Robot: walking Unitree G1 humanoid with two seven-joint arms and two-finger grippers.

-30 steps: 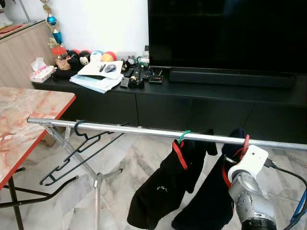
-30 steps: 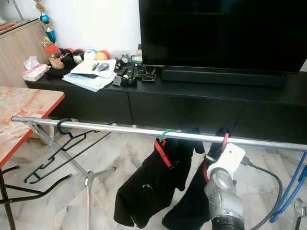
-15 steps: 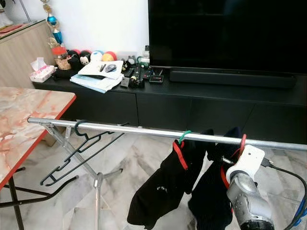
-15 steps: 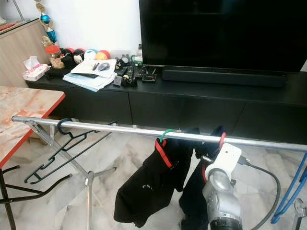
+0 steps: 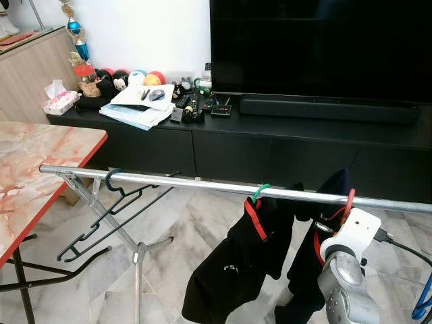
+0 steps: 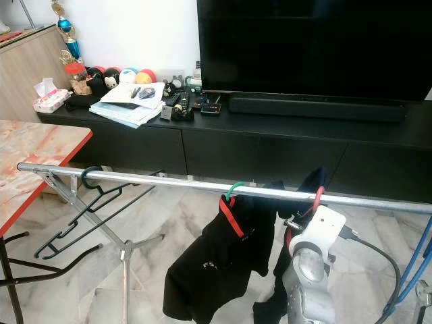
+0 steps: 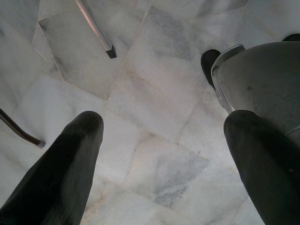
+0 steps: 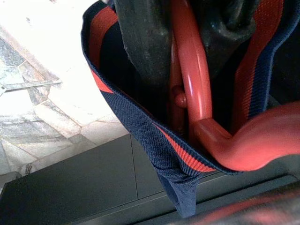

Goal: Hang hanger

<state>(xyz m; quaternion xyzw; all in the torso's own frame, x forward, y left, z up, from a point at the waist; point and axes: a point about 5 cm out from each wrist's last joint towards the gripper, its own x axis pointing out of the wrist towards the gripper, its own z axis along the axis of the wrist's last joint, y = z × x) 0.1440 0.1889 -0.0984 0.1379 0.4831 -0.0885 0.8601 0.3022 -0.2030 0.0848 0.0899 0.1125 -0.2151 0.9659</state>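
Steel rail [image 5: 202, 183] of a folding drying rack spans the scene over a marble floor [image 5: 169, 270]. Count on the rail: two hangers. One bare black hanger [image 5: 108, 209] hooks on near the rail's left end, beside the red-edged marble worktop [image 5: 40, 169]. One green-hooked hanger [image 5: 258, 194] sits past the rail's middle and carries a black garment with a red band [image 5: 236, 270]. One red hanger [image 5: 345, 202], the task item, has its hook in front of the rail toward the right end and carries a dark navy garment with red trim [image 5: 317, 223]. Garments: two.

Right arm is raised from below, its silver forearm angled up to the rail, white wrist block just under the red hook. Right pincer [image 8: 187, 70]: the wrist view shows its black fingers [image 8: 140, 42] closed on the red hanger's neck, inside the navy collar.

Left pincer [image 7: 164, 154] hangs low, pointing down at the floor tiles; its two fingers stand wide apart with nothing between them.

Behind the rack: one black TV console [image 5: 283, 148], one television [image 5: 317, 47].
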